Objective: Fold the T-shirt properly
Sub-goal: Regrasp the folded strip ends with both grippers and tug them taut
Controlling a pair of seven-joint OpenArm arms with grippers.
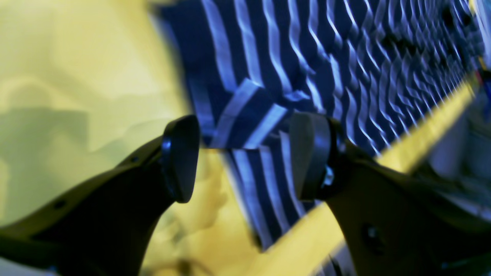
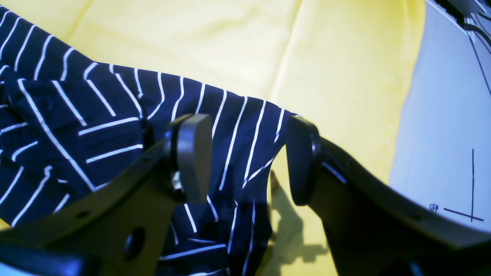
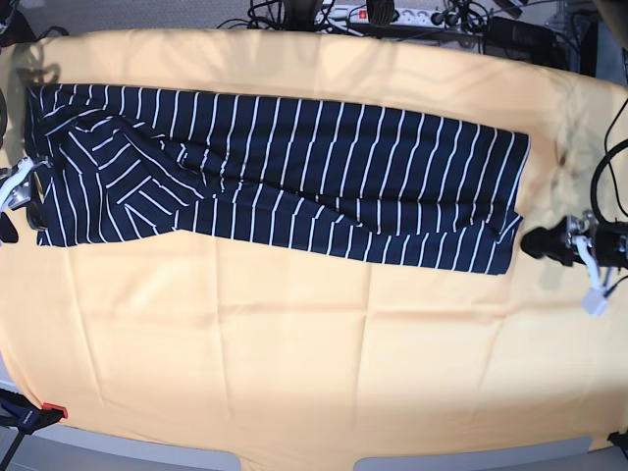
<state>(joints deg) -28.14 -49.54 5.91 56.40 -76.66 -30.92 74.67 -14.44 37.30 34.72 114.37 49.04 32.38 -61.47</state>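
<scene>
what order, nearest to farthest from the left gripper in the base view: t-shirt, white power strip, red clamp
1. The T-shirt: its right edge lies just beside the left gripper, which sits at the view's right.
2. The white power strip: off the table at the top edge.
3. The red clamp: bottom-left corner, across the yellow cloth.

A yellow-orange cloth (image 3: 314, 353) is covering the table (image 3: 294, 461). The T-shirt (image 3: 285, 177) is lying directly on it, stretching lengthwise across the far half.
</scene>
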